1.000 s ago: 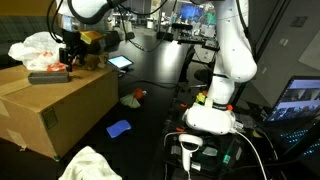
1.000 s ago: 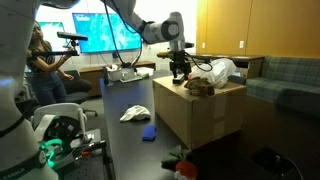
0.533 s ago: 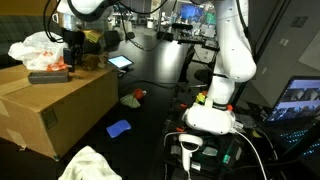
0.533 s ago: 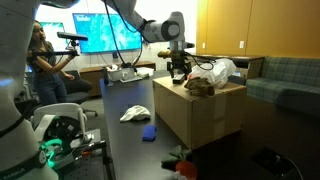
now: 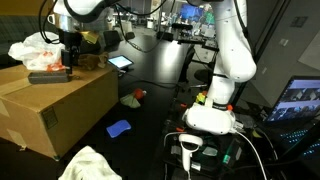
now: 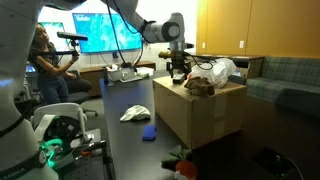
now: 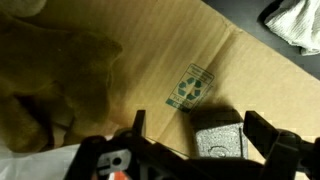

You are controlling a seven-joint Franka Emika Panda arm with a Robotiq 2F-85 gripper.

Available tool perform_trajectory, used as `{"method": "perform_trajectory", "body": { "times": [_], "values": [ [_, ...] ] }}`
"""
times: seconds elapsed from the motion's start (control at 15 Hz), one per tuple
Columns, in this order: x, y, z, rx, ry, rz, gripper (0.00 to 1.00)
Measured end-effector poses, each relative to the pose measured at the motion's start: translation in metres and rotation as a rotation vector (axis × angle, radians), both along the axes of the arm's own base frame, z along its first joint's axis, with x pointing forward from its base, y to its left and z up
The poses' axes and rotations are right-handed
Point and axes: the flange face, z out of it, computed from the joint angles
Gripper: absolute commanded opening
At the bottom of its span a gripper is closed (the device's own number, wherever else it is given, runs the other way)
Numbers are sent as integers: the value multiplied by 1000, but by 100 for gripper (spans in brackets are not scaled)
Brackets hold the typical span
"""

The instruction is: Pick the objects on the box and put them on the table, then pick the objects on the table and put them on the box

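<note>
From where I stand, the white robot arm [image 6: 152, 29] reaches over the large brown cardboard carton with taped seams [image 5: 62, 105], and its black jaws hang just above the carton's top. In the wrist view the jaws are spread wide, one finger on each side of a dark grey slab [image 7: 221, 141] that lies flat on the cardboard, close to a printed green recycling mark [image 7: 190, 86]. I cannot tell whether the fingers touch the slab; nothing is gripped.

Also on the carton, in both exterior views, a crumpled white-and-orange plastic bag [image 5: 34, 49] sits at the back, just beside the jaws. A brown lump [image 5: 92, 59] rests near them on the other side. In the wrist view the lump is only a blurred brown mass at the left.

The carton stands on the wide matte black table [image 5: 165, 85]. On the table beside it lie a blue flat pad [image 5: 119, 128], a small red-green toy [image 5: 135, 96] near the carton's corner, and a large white cloth [image 5: 90, 165] heaped by its front edge. The cloth and the pad also show in an exterior view, close together on the table. A tablet with a lit screen [image 5: 120, 62] lies on the table beyond the carton.
</note>
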Motion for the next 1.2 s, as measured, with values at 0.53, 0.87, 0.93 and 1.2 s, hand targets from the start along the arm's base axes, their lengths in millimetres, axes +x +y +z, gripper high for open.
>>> {"method": "perform_trajectory", "body": {
  "times": [0.53,0.87,0.93,1.2],
  "values": [
    [19,17,-1,36,-21,39,100],
    [20,30,-9,62,-8,58,100],
    [20,33,-12,66,-4,60,100],
    [18,41,-21,78,15,65,100]
  ]
}}
